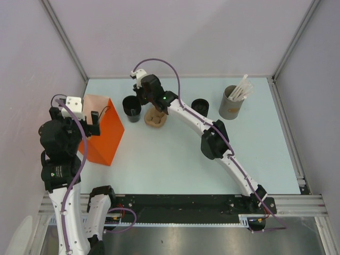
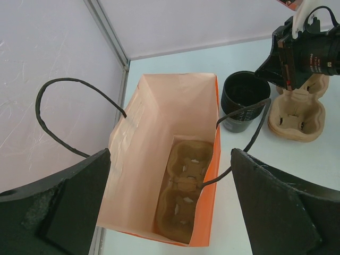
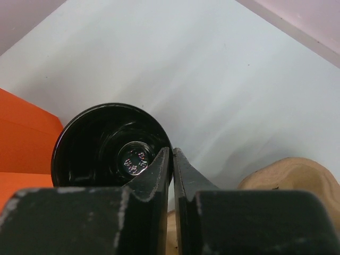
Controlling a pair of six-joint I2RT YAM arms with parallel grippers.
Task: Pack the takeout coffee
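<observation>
The takeout coffee (image 1: 132, 108) is a small black cup standing just right of the orange paper bag (image 1: 101, 133). In the right wrist view its top (image 3: 101, 143) looks dark and hollow. My right gripper (image 1: 139, 100) is shut on the cup's right rim, with one finger inside and one outside (image 3: 171, 154). My left gripper (image 1: 89, 120) hovers over the bag's open mouth, open and empty (image 2: 170, 207). The bag's inside (image 2: 159, 117) holds a brown pulp carrier (image 2: 183, 191) lying on its bottom. The cup also shows in the left wrist view (image 2: 241, 101).
A second brown pulp carrier (image 1: 155, 118) lies on the table right of the gripped cup. Another black cup (image 1: 200, 106) stands further right. A grey-brown cylinder of white sticks (image 1: 232, 102) is at the back right. The bag's black handles (image 2: 50, 117) stick up.
</observation>
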